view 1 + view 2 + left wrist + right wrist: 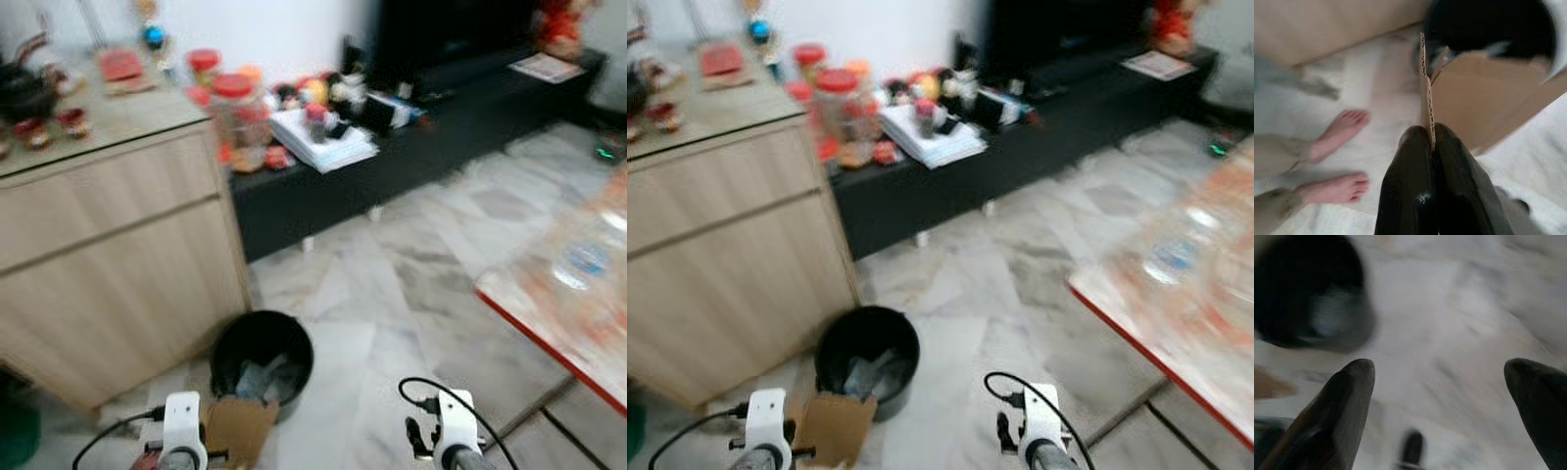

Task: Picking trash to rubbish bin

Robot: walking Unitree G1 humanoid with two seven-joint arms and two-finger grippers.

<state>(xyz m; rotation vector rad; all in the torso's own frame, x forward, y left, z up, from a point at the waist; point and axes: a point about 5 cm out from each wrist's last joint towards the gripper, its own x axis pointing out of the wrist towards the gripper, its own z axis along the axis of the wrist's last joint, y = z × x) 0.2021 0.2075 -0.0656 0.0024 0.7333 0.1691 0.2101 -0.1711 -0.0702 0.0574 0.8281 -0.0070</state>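
Note:
A black round rubbish bin (pixel 263 360) stands on the marble floor beside a wooden cabinet, with some pale trash inside. My left gripper (pixel 1430 134) is shut on the edge of a brown cardboard piece (pixel 1484 105), which hangs just in front of the bin's near rim (pixel 238 428). My right gripper (pixel 1442 369) is open over bare floor, with the bin (pixel 1308 289) off to one side. Both white wrists (pixel 182 421) (pixel 453 421) sit low at the picture's bottom edge.
A light wooden cabinet (pixel 108 255) stands left of the bin. A low black TV bench (pixel 411 147) with jars and papers runs along the back. A red-edged table (pixel 568 294) juts in at right. A person's bare feet (pixel 1342 156) stand close by.

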